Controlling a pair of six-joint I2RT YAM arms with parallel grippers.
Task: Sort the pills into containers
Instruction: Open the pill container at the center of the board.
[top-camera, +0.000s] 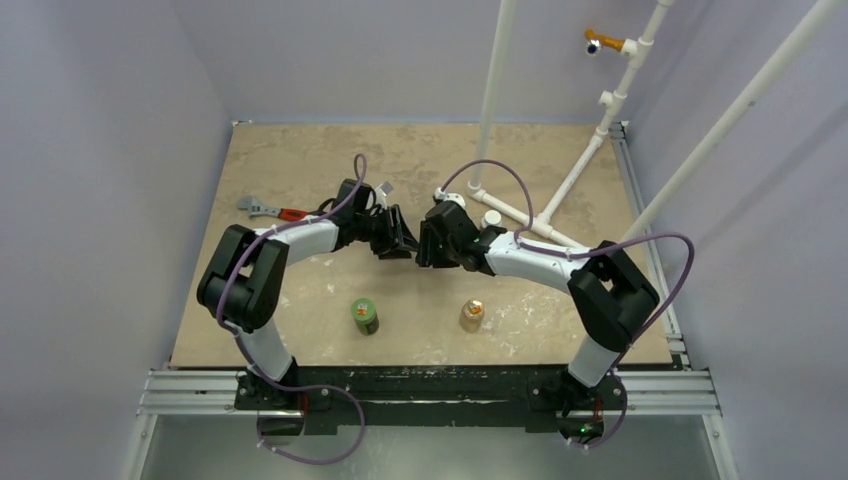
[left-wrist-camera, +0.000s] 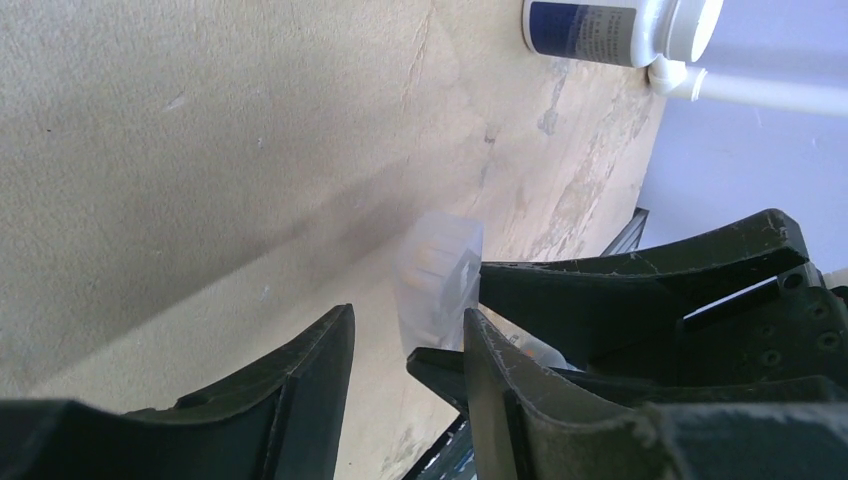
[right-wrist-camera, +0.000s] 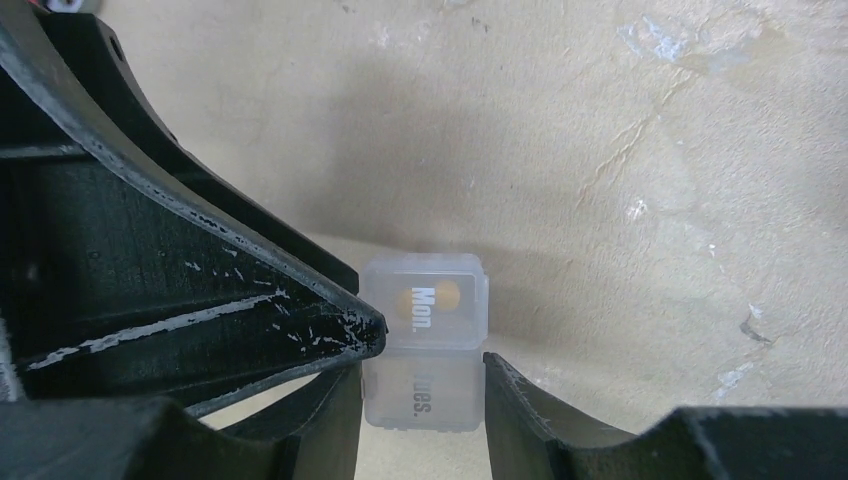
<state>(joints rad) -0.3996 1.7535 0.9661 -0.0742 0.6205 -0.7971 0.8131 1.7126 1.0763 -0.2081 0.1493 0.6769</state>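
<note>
Grips the clear pill case (right-wrist-camera: 425, 345) with the right fingers (right-wrist-camera: 580, 430), one on each side of the box marked "Tues." Holds the left fingers (left-wrist-camera: 290, 400) partly open with nothing between them; touches one left tip to the side of the case, right where "Mon." meets "Tues." Meets arm to arm near the middle of the tan surface (top-camera: 300, 160), case in between. Cannot tell if the case rests on the surface or hangs just above it. Shows two round orange pills (right-wrist-camera: 447, 297) through the "Mon." lid. Has a green bottle (top-camera: 364, 315) and a tan-orange bottle (top-camera: 471, 315) standing nearer the arm bases, a white-capped bottle (left-wrist-camera: 600, 30) farther back, and a wrench (top-camera: 262, 209) with a red handle off to the left.
</note>
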